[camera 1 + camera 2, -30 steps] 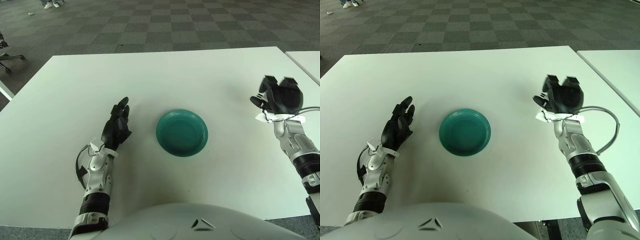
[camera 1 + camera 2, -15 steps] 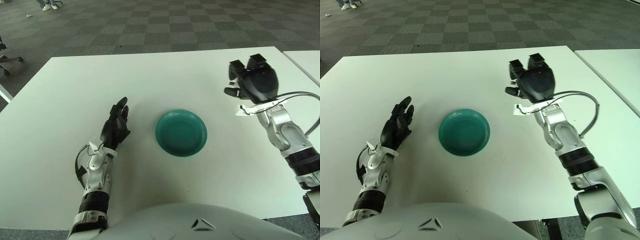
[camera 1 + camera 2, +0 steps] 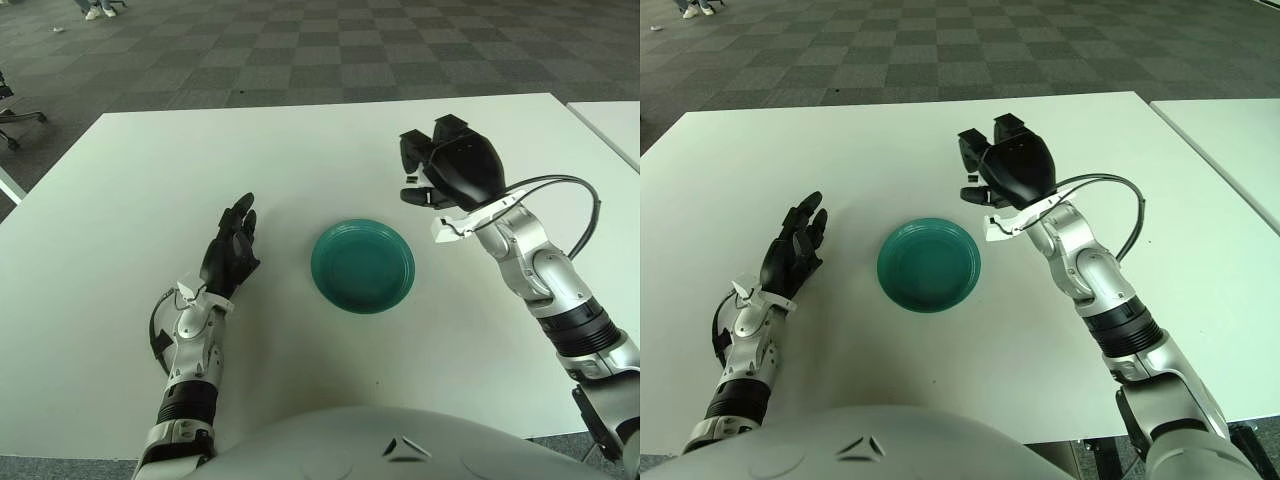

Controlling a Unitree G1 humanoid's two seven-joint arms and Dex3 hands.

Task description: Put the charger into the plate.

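A round teal plate (image 3: 320, 262) lies empty in the middle of the white table (image 3: 300, 150). My right hand (image 3: 428, 168) hangs above the table just right of and behind the plate, fingers curled around a small white charger (image 3: 413, 187) that is mostly hidden in the grasp. It also shows in the right eye view (image 3: 992, 165). My left hand (image 3: 232, 250) rests on the table left of the plate, fingers stretched out and holding nothing.
A grey cable (image 3: 580, 192) loops from my right wrist. A second white table (image 3: 612, 118) stands at the far right. Dark checkered carpet (image 3: 300, 50) lies beyond the far edge, with a chair base (image 3: 12, 112) at the left.
My right hand has swung left and a little forward from the table's right side to just beside the plate, still curled on the charger. The left hand and plate have not moved.
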